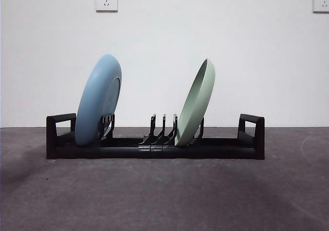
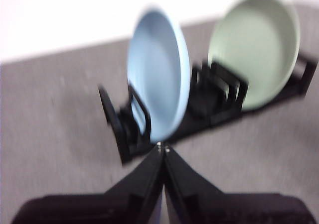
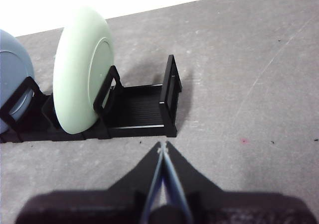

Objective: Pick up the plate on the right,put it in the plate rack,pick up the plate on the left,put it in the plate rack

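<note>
Watching from my console, I see the plate rack [image 1: 154, 148] on the grey surface [image 1: 164, 195] with both plates standing in it: blue plate [image 1: 98, 100] toward 9 o'clock, green plate [image 1: 196, 103] toward 3 (both leaning). Left tool [image 2: 163, 147] and right tool [image 3: 163, 146] are closed tight, holding nothing.

Left gripper [image 2: 163, 147]: two black jaws, flat and tapering to narrow points, each tipped with a small pale screw or pin; wide black body across the base, blurred. Right gripper [image 3: 162, 145]: same black tapering jaws, matte, with bluish inner faces along the seam; small light metal specks at the tips; broad dark housing beneath, soft-edged and featureless.
</note>
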Robot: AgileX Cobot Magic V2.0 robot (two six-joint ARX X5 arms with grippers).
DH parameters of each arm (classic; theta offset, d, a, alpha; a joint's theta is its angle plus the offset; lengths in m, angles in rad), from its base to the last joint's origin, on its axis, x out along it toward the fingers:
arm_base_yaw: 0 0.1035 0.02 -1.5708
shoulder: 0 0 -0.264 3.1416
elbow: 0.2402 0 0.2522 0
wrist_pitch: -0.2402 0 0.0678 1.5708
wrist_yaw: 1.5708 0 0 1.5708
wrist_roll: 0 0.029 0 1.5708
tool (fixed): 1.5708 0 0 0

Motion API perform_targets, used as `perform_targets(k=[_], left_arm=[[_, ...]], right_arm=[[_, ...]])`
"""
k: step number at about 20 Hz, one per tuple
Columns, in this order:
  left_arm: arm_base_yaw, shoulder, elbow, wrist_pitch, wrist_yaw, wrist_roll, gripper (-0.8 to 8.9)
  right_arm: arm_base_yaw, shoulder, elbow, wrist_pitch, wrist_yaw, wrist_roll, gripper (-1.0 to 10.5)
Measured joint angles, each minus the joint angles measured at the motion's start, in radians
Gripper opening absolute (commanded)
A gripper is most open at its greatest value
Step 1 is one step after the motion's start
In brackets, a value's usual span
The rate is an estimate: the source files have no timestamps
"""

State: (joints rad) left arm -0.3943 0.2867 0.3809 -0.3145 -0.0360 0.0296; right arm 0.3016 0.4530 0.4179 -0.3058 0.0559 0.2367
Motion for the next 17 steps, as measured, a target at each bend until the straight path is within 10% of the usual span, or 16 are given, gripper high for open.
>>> perform_targets(k=[7, 17], left_arm=[[0.248, -0.255, -0.272, 0.131, 0.066, 0.012, -0.03], [0.270, -0.282, -0.363, 0.130, 0.067, 0.006, -0.03]], right_arm=[[0.000, 0.001, 0.000, 0.000, 0.000, 0.000, 0.0], [0.000, 0.001, 0.000, 0.000, 0.000, 0.003, 0.0]])
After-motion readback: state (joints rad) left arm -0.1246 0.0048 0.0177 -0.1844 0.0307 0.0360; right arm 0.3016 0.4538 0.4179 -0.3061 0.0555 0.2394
